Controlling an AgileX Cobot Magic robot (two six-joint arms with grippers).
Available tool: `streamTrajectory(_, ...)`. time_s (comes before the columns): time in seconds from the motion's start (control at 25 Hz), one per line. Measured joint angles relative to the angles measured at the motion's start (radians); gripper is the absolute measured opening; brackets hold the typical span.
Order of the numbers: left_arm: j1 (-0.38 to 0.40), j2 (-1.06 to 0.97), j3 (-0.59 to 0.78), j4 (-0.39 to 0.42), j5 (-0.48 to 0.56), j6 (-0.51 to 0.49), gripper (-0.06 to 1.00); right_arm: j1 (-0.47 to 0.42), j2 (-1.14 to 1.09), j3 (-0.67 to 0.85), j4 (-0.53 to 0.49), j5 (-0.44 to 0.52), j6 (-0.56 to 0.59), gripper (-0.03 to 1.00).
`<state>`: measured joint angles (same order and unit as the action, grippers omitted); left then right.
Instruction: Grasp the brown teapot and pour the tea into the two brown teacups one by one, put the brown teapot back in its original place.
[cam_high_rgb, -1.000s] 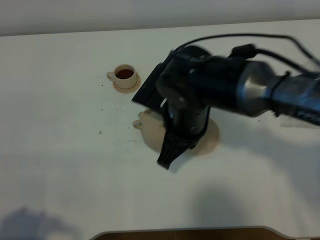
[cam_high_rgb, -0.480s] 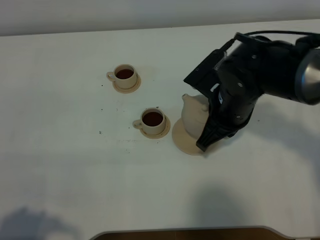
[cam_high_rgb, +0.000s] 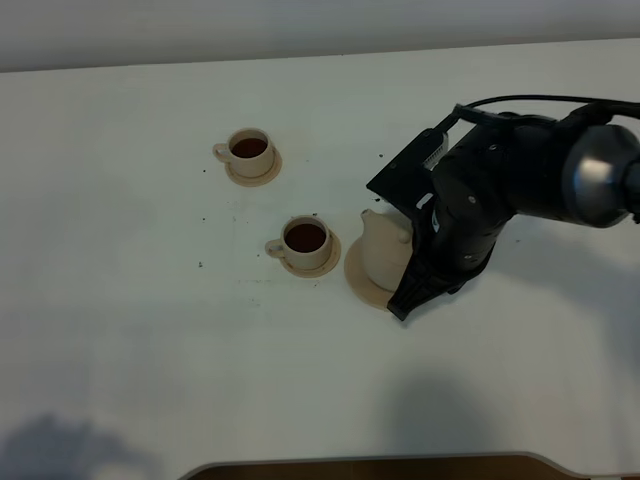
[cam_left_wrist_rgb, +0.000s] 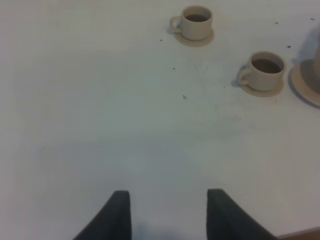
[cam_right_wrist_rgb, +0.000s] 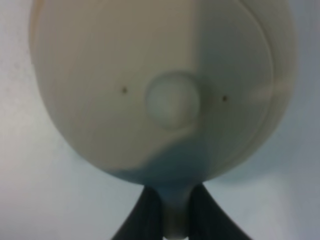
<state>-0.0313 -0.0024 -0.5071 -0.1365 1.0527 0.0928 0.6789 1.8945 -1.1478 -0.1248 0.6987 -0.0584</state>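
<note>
Exterior high: brown teapot (cam_high_rgb: 384, 247) sits on wide saucer (cam_high_rgb: 362, 277), just right of nearer teacup (cam_high_rgb: 305, 240); farther teacup (cam_high_rgb: 249, 148) beyond. Both cups hold dark tea. Right hand (cam_high_rgb: 412, 290) pinches teapot handle.

Left wrist: left hand (cam_left_wrist_rgb: 167, 212) spread, holds nothing, over bare counter (cam_left_wrist_rgb: 100, 125).

Right wrist: beige glazed ceramic, knobbed lid (cam_right_wrist_rgb: 172, 100). Judged rigid, brittle, slippery, fairly heavy; grip loop handle only.

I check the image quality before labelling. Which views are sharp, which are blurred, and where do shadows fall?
Exterior high: sharp, with soft shadows on the table at the near edge. Left wrist: mildly soft; both cups readable. Right wrist: the teapot fills the frame, blurred, one side shaded.
</note>
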Motion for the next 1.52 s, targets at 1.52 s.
streamTrajectory(1.52, 0.0, 0.0, 0.0, 0.0, 0.0, 0.001, 0.36, -0.002, -0.128, 0.0, 0.085, 0.216, 0.002, 0.46)
